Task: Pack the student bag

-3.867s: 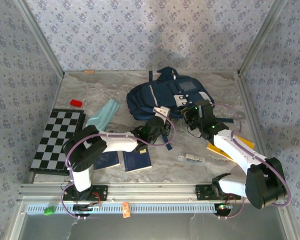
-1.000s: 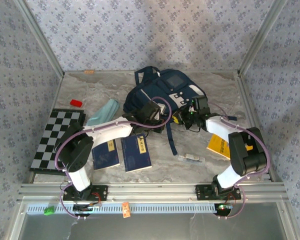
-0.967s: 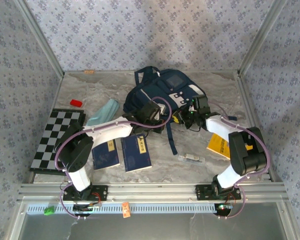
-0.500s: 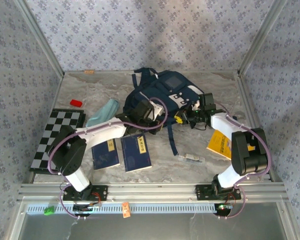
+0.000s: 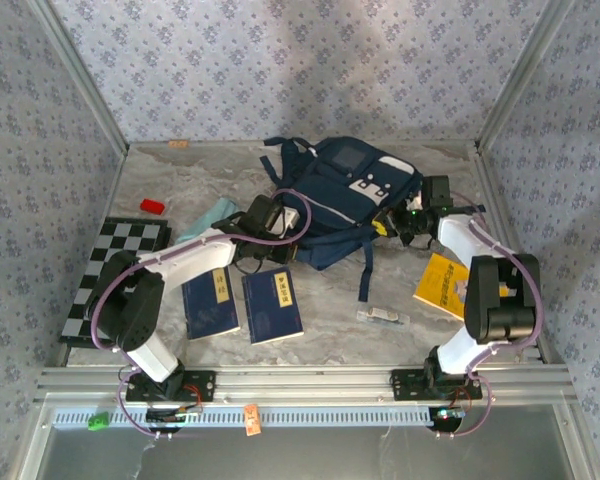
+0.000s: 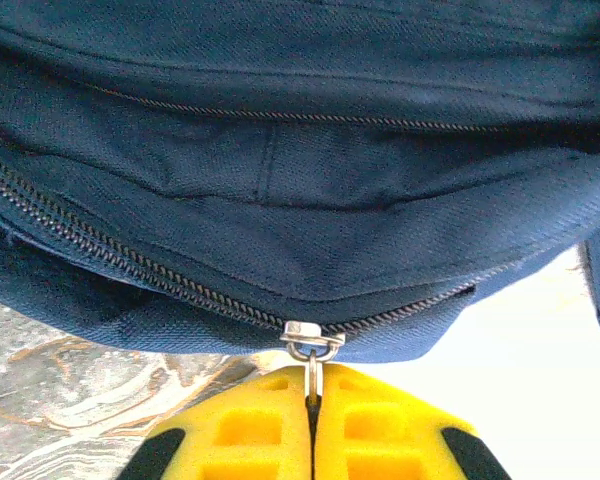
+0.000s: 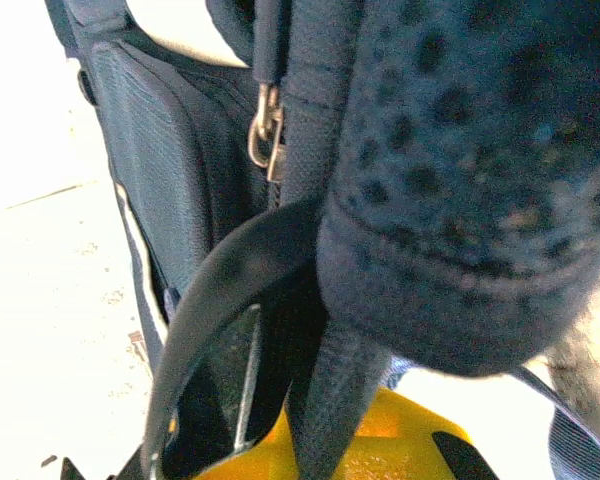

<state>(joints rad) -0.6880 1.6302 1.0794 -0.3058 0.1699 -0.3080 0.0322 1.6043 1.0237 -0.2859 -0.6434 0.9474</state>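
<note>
Lying at the far centre of the table (image 5: 330,345), the student bag (image 5: 345,190) is being gripped from both sides: the left gripper (image 6: 313,420) is pinching its metal zipper pull (image 6: 312,345), and the right gripper (image 5: 388,226) is clamping a dark strap (image 7: 320,400). Two navy books (image 5: 273,305) and a yellow book (image 5: 443,285) nearer are carrying writing too small to read.

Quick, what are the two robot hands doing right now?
Left gripper: closed, fingers pinching the zipper pull of the student bag.
Right gripper: closed on a strap of the bag.
</note>
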